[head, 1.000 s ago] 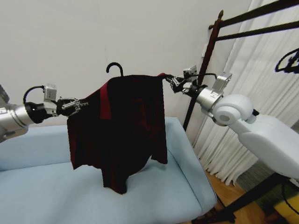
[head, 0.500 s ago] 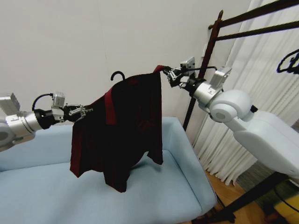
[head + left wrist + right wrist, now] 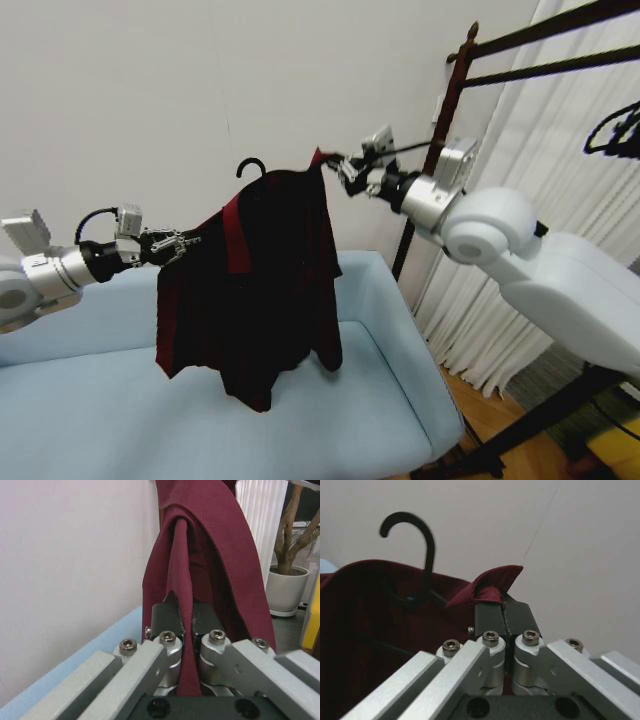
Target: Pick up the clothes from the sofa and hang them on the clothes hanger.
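The pale-blue sofa (image 3: 330, 420) spans the lower part of the head view. Past its right end stands the dark clothes rack (image 3: 447, 110), with its bars running off to the upper right.

A dark red shirt (image 3: 260, 290) is spread in the air above the sofa's seat, short of its right end. It appears to hang clear of the cushion. The shirt is already threaded on a black hanger (image 3: 252, 165), whose hook pokes up from the collar.

The left gripper (image 3: 180, 243) has its fingers clamped on a fold at one shoulder edge of the shirt, out over the sofa's left half. The right gripper (image 3: 340, 168) is higher and nearer the rack, and pinches a bunched tip of cloth at the other shoulder.

The pickup looks done: the shirt is off the sofa. What seems left is carrying it past the sofa's right end and catching the hook on a rack bar, from which it is well apart.
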Tool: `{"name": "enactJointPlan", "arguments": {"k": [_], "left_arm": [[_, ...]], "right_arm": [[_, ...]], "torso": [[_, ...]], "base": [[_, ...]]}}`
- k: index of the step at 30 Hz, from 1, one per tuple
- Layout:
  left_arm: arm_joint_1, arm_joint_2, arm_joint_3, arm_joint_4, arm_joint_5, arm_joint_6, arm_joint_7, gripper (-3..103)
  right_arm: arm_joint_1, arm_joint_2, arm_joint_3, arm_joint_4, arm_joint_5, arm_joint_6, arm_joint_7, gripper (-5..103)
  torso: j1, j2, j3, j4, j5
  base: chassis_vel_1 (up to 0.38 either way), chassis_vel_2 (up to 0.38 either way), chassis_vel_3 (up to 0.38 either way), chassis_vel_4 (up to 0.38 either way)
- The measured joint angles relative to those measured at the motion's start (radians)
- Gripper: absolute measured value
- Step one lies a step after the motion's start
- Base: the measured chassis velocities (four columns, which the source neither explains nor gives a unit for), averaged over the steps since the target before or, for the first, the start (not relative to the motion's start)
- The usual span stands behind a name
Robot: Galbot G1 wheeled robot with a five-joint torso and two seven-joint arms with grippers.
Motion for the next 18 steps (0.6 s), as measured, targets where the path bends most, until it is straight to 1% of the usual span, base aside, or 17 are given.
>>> {"name": "enactJointPlan", "arguments": {"k": [1,2,4,6,8,9,10,12,14,18], "left_arm": [[-0.001,-0.005,0.000,0.000,0.000,0.000,-0.003,2],[-0.001,-0.005,0.000,0.000,0.000,0.000,-0.003,2],[-0.001,-0.013,0.001,0.001,0.001,-0.001,-0.005,2],[-0.001,-0.014,0.001,0.001,0.001,-0.001,-0.006,2],[0.001,-0.023,0.000,0.000,0.003,-0.001,-0.006,2],[0.001,-0.025,0.000,0.000,0.004,-0.001,-0.006,2],[0.001,-0.025,0.000,0.000,0.004,-0.001,-0.006,2],[0.001,-0.031,-0.001,-0.001,0.006,-0.001,-0.006,2],[0.001,-0.035,0.000,-0.002,0.007,-0.002,-0.006,2],[0.000,-0.042,0.002,0.000,0.012,-0.003,-0.007,2]], "right_arm": [[0.009,0.005,-0.009,0.013,0.028,-0.010,0.015,0],[0.009,0.005,-0.009,0.013,0.028,-0.010,0.015,0],[0.029,0.020,-0.024,0.023,0.076,-0.022,0.045,0],[0.033,0.024,-0.027,0.024,0.087,-0.023,0.052,0],[0.078,0.063,-0.034,0.013,0.176,-0.049,0.118,0],[0.092,0.076,-0.035,0.003,0.190,-0.053,0.135,0],[0.092,0.076,-0.035,0.003,0.190,-0.053,0.135,0],[0.137,0.106,-0.036,-0.034,0.207,-0.061,0.156,0],[0.167,0.122,-0.037,-0.054,0.219,-0.071,0.170,0],[0.176,0.120,-0.043,-0.042,0.238,-0.087,0.188,0]], "torso": [[0.000,0.000,0.000,0.0002,-0.0001],[0.000,0.000,0.000,0.0002,-0.0001],[0.000,0.000,0.000,0.0004,-0.0004],[0.000,0.000,0.000,0.0005,-0.0004],[0.000,0.000,0.000,0.0003,-0.0003],[0.000,0.000,0.000,0.0003,-0.0003],[0.000,0.000,0.000,0.0003,-0.0003],[0.000,0.000,0.000,0.0005,-0.0004],[0.000,0.000,0.000,0.0005,-0.0004],[0.000,0.000,0.000,0.0003,-0.0003]], "base": [[0.000,0.000,0.000,0.000],[0.000,0.000,0.000,0.000],[0.000,0.000,0.000,0.000],[0.000,0.000,0.000,0.000],[0.000,0.000,0.000,0.000],[0.000,0.000,0.000,0.000],[0.000,0.000,0.000,0.000],[0.000,0.000,0.000,0.000],[0.000,0.000,0.000,0.000],[0.000,0.000,0.000,0.000]]}}
